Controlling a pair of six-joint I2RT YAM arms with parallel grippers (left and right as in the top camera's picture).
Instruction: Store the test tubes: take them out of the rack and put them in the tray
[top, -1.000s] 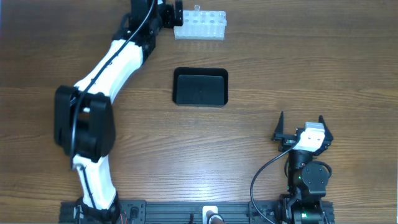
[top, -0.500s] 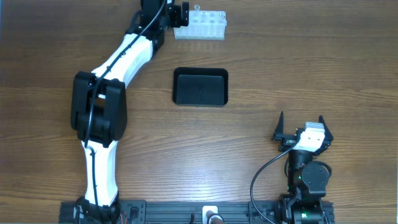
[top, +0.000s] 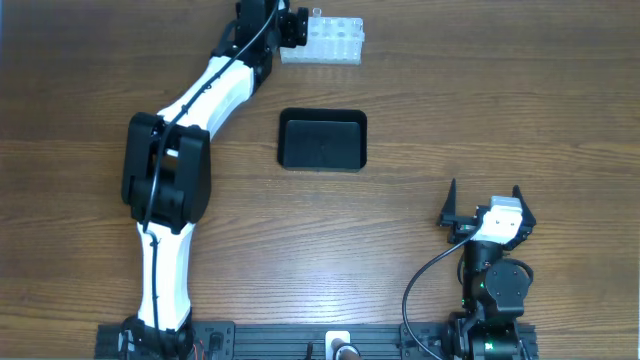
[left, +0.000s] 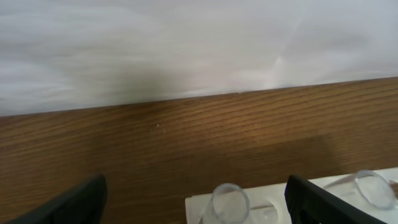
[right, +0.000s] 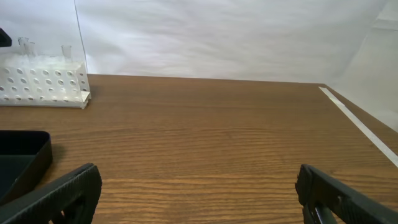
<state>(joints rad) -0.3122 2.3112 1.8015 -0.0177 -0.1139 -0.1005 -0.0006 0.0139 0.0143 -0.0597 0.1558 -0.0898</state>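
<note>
We look down on a brown wood-grain table (top: 450, 120). Two things rest directly on it: a white rack (top: 325, 45) near the far edge, and a black tray (top: 322, 140) just in front of it, closer to the arms, with a strip of bare wood between them. A line of pale tape (right: 357, 124) runs along the table's right side.

A brown wood-grain table (top: 500, 120) meets a plain white wall (right: 217, 37) behind it.

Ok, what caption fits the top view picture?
The open left gripper at the end of the white plastic test-tube rack, black rectangular tray nearby.
</note>
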